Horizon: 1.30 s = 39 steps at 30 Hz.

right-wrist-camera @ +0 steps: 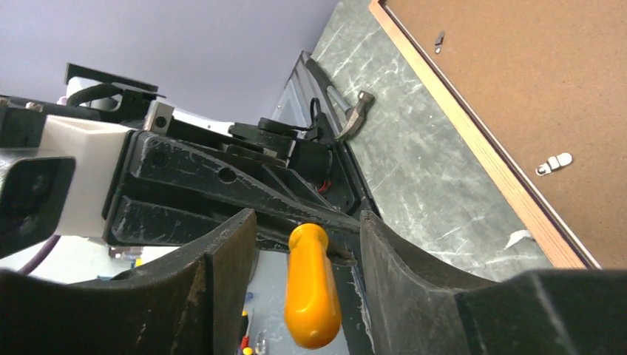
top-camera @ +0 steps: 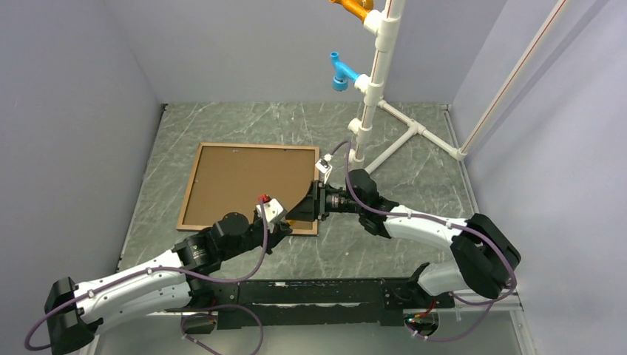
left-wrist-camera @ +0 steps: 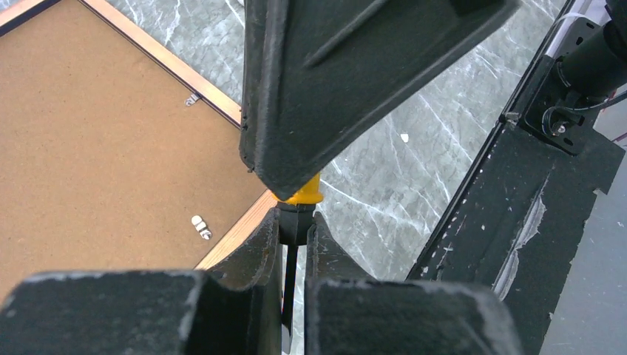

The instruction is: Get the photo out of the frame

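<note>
frame [top-camera: 189, 188]: laid back-up on the grey marbled table [top-camera: 296, 122], left of centre; a pale wooden rim with a thin navy line is seen around the brown.
photo [top-camera: 248, 181]: seated inside the frame, face down (only its brown backing board is shown).
clips [left-wrist-camera: 200, 226]: small metal tabs are seen lying on the board near its edges.
screwdriver [right-wrist-camera: 312, 288]: yellow-handled, held at the frame's near right corner.
left gripper [left-wrist-camera: 294, 248]: pressed onto the screwdriver's black collar just below the handle; the shaft is seen running down between the fingers.
right gripper [right-wrist-camera: 303, 222]: spread wide, one finger on each side of the yellow handle, with gaps seen on both sides.
</note>
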### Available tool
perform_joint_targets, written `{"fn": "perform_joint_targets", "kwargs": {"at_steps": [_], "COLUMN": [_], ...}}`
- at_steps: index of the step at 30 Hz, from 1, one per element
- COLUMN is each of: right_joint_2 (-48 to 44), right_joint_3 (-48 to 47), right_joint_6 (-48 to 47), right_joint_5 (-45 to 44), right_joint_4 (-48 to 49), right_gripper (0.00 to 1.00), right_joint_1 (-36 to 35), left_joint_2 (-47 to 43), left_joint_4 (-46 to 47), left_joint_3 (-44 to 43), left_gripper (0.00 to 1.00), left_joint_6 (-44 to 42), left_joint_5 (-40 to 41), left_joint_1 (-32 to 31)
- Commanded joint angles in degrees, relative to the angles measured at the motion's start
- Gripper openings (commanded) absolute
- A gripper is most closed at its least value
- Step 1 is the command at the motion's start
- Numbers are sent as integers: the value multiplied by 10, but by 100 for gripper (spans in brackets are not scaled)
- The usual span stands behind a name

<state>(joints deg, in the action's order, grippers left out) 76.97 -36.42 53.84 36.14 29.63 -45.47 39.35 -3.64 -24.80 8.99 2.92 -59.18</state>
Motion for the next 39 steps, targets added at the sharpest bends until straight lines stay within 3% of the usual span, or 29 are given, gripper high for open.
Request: {"fn": "perform_joint_targets", "kwargs": {"at_steps": [1,5,6,7,10,13,18,22,27,30,39], "right_joint_2": [18,41,43,40,12,15,24,85,142,172,196], "right_joint_3": [-27,-42,-41,-34,-31,-90,-152,-210,-261,-288,-306], "right_joint_6": [-22,-33,-36,-43,-99,-204,-323,-379,-428,-456,-498], "right_joint_5": [-3,30,33,26,-66,-174,-319,-355,-385,-377,-394], "right_joint_4": [2,0,2,0,-61,-208,-314,-361,-376,-391,-408], "right_gripper": [49,0,0,0,0,0,0,0,0,0,0], "right_joint_1": [-8,-13,-13,-12,-8,-8,11,34,37,36,37], "left_joint_2": [-15,-8,-4,-1,-2,-22,-13,35,66,71,71], "left_joint_4": [32,32,32,31,14,1,-158,-237,-167,-125,-127], "left_joint_3": [5,2,1,-2,-6,6,-16,-22,51,87,91], "left_gripper": [0,0,4,18,70,98,99,99,91,84,77], "left_joint_6": [14,21,29,41,115,195,413,488,559,591,599], "left_joint_5": [13,22,28,43,96,136,193,73,-55,-68,-49], "left_joint_1": [-1,-1,-1,-1,-1,0,34,137,205,213,227]}}
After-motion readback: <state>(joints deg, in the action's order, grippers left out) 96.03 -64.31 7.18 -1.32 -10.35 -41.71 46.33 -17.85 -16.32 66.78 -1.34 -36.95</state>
